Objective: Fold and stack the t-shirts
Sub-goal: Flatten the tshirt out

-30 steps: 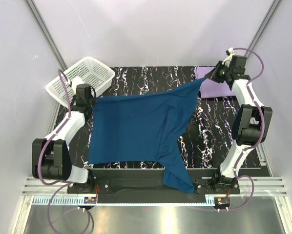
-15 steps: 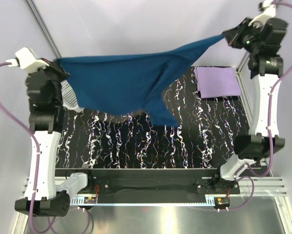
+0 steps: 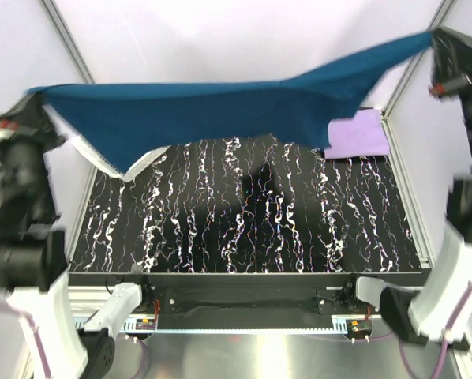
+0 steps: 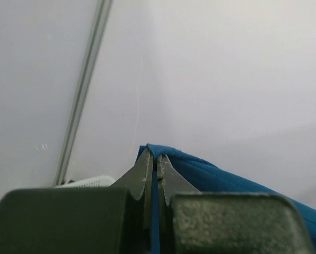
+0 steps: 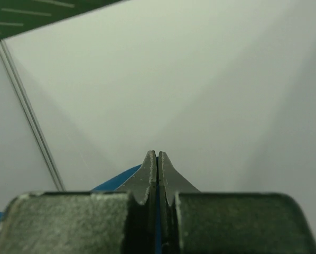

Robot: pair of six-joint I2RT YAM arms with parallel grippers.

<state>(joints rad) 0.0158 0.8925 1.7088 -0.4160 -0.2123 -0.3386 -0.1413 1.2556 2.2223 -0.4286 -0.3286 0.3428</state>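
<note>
The left gripper [image 4: 154, 159] and right gripper [image 5: 157, 156] each pinched an end of the teal shirt [image 3: 220, 110], stretching it taut high above the table [image 3: 244, 229], probably to lay it flat. The lavender shirt [image 3: 361, 134] lay folded at the table's far right.

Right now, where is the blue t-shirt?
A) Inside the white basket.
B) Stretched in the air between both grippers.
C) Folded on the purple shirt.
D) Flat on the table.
B: the blue t-shirt hangs spread in the air, with the left gripper and the right gripper each shut on one end of it.
</note>
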